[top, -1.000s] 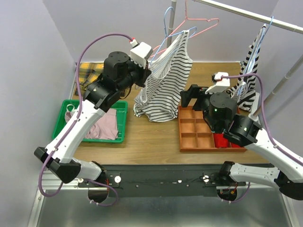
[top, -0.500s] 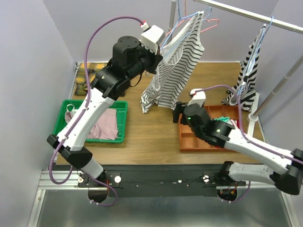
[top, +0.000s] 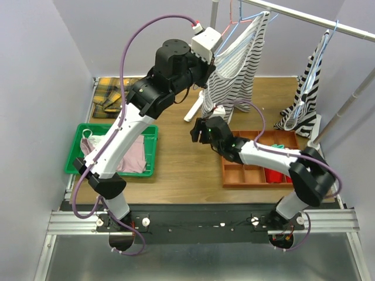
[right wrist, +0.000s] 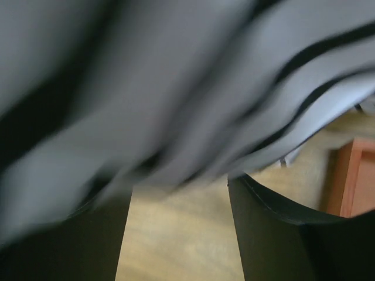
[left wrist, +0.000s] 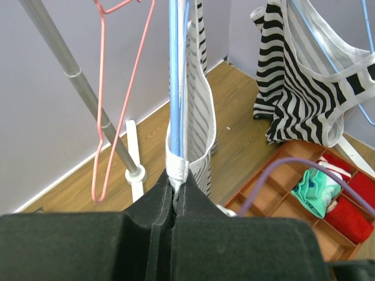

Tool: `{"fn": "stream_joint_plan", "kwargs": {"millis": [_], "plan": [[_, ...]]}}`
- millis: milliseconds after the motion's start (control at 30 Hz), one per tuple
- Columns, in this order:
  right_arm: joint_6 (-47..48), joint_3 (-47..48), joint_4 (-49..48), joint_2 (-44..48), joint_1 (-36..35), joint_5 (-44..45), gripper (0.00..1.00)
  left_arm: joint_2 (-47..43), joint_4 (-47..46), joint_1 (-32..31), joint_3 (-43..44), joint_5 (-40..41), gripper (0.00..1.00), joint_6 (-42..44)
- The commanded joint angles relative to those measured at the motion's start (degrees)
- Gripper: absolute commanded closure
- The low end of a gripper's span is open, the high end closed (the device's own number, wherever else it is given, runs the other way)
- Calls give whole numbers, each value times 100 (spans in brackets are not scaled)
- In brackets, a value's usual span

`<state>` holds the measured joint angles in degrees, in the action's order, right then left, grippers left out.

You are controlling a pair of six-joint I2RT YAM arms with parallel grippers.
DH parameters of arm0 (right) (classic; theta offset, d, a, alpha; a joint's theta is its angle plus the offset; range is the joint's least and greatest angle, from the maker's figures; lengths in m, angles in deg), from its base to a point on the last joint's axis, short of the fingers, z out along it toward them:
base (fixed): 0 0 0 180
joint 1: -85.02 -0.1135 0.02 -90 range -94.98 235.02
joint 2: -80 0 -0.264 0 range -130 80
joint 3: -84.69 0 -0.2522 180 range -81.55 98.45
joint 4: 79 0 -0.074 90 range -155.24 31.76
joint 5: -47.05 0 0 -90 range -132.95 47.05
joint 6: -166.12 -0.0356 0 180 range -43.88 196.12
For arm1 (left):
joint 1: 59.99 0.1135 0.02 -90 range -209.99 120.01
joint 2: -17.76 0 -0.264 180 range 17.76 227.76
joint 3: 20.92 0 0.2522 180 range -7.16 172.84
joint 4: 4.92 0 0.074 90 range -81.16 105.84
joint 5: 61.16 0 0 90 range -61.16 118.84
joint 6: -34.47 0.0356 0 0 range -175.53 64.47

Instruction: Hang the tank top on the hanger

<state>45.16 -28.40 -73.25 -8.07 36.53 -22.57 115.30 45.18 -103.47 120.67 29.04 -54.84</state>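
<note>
High over the far side of the wooden tabletop (top: 176, 158), close under the metal clothes rail (top: 304, 17), the tank top (top: 240, 64) hangs at full length. Its long axis runs nearly straight down, with thin dark stripes lying across it. The left arm reaches up tall to it. The left hand (left wrist: 176, 187) is pinched shut on a white strap edge of the top, and the light-blue wire of the hanger (left wrist: 173, 88) rises out of the same pinch, so cloth and wire are held together. The right arm stretches low across the tabletop, and the right hand (top: 199, 132) sits just below the top's loose lower edge. Seen from that wrist, blurred striped cloth fills the upper view right at the fingertips, while the two fingers stand apart with bare wood showing between them, gripping nothing. The right hand is much the nearer to the hem, so any tug downward along the garment's length looks like its job.
</note>
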Motion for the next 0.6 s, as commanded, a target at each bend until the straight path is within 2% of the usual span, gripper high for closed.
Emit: {"fn": "stream_joint_plan", "kwargs": {"millis": [0, 267, 467, 567], "plan": [[-367, 442, -798, -658, 603, -544, 28, -68, -232, -72, 137, 260, 100, 80], [-402, 644, -685, -1001, 1104, -184, 28, -498, -390, -81, -767, 331, 100, 151], [-340, 460, -658, -1054, 1149, -61, 30, -868, -715, -116, -1540, 322, 100, 46], [-375, 442, -623, -1142, 1175, -43, 30, -886, -760, -134, -1630, 313, 100, -25]]}}
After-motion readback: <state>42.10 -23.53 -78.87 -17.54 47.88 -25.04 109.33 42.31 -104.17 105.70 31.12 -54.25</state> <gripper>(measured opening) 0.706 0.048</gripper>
